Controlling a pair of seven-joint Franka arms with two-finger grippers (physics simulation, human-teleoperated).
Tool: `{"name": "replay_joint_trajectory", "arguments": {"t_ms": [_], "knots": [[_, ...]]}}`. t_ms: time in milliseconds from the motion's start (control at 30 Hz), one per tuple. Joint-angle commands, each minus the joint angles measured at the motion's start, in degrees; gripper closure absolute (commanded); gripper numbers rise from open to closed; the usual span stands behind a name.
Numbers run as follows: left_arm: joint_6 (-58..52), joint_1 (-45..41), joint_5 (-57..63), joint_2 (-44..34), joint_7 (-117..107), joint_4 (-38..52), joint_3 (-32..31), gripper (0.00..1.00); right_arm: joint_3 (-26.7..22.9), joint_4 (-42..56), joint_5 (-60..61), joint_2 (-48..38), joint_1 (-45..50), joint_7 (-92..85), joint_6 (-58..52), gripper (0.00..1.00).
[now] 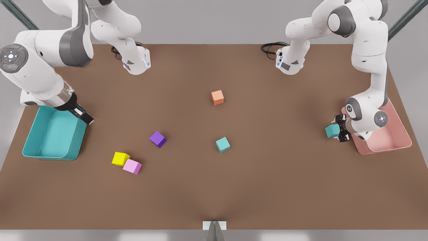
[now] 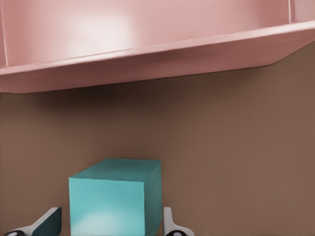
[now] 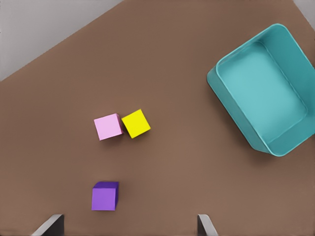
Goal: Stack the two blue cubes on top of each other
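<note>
left gripper [image 1: 338, 129] at the front view's right, just beside the pink bin [image 1: 398, 134], fingers [image 2: 170, 223] either side of a blue cube [image 1: 332, 131]; whether they clamp it or only bracket it, cannot tell; other blue cube [image 1: 222, 145] sits alone mid-table [image 1: 214, 187], well apart; right gripper [image 1: 85, 117] waits over the teal bin [image 1: 40, 140] at the front view's left, fingers [image 3: 206, 227] spread, holding nothing; purple cube [image 1: 157, 139], yellow cube [image 1: 120, 158] touching pink cube [image 1: 132, 166], orange cube [image 1: 217, 97] on the table
</note>
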Motion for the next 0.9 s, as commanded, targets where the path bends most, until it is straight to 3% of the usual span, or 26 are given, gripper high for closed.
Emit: {"name": "replay_joint_trajectory", "arguments": {"t_ms": [0, 233, 267, 300, 333, 400, 500, 533, 567, 633, 667, 733, 767, 867], "knots": [[-0.3, 0.0, 0.0, 0.0, 2.4, -0.1, 0.0, 0.00, 0.1, 0.4, -0.3, 0.1, 0.6, -36.6, -3.0, 0.00], [1.3, 0.0, 0.0, 2.4, 2.4, 0.0, 0.0, 0.00, 0.5, 0.4, 1.3, 0.2, 0.6, -37.1, -5.9, 0.00], [1.3, 0.0, 0.0, 2.4, 2.4, 0.0, 0.0, 0.05, 0.5, 0.4, 1.3, 0.3, 0.7, -37.2, -5.9, 0.00], [1.2, 0.0, 0.0, 2.3, 2.2, 0.0, 0.0, 0.32, 0.4, 0.4, 1.2, 0.3, 0.6, -37.9, -5.9, 0.00], [1.1, -0.1, -0.4, 2.1, 2.0, 0.0, 0.0, 0.49, 0.3, 0.4, 1.2, 0.3, 0.6, -38.4, -6.0, 0.00], [0.4, -0.7, -1.9, 1.3, 2.0, 0.0, -0.1, 0.58, 0.2, 0.4, 1.3, 0.2, 0.5, -38.4, -6.0, 0.00], [-7.4, -4.3, -5.9, -6.1, 0.7, 0.2, -6.4, 0.58, 0.3, 0.3, 1.3, 0.2, 0.6, -38.4, -6.1, 0.00], [-9.7, -9.1, -5.9, -9.2, 0.8, 1.3, -8.3, 0.58, 0.2, 0.3, 1.2, 0.2, 0.6, -38.4, -6.1, 0.00], [-16.6, -18.9, -5.9, -6.4, -0.5, 7.9, -8.5, 0.58, 0.3, 0.4, 1.5, 0.2, 0.6, -38.4, -6.1, 0.00], [-34.7, -27.7, -5.0, 5.5, -11.0, 34.3, -12.3, 0.58, 0.2, 0.4, 2.3, 0.2, 0.5, -38.4, -6.1, 0.00], [-35.4, -30.6, -4.8, 8.7, -12.6, 42.9, -15.7, 0.58, -0.1, 0.4, 4.1, 0.1, 0.3, -38.5, -6.1, 0.00], [-35.2, -40.0, -2.6, 18.1, -12.9, 55.6, -16.2, 0.57, -0.1, 0.4, 4.1, 0.1, 0.3, -38.5, -6.0, 0.00], [-33.7, -42.9, -2.5, 22.5, -12.9, 61.1, -16.3, 0.57, 0.0, 0.4, 4.1, 0.1, 0.3, -38.5, -6.1, 0.00], [-25.0, -45.2, -1.7, 25.4, -13.0, 61.3, -16.0, 0.57, 0.2, 0.2, 4.8, 0.3, 0.5, -38.8, -8.2, 0.00]]}}
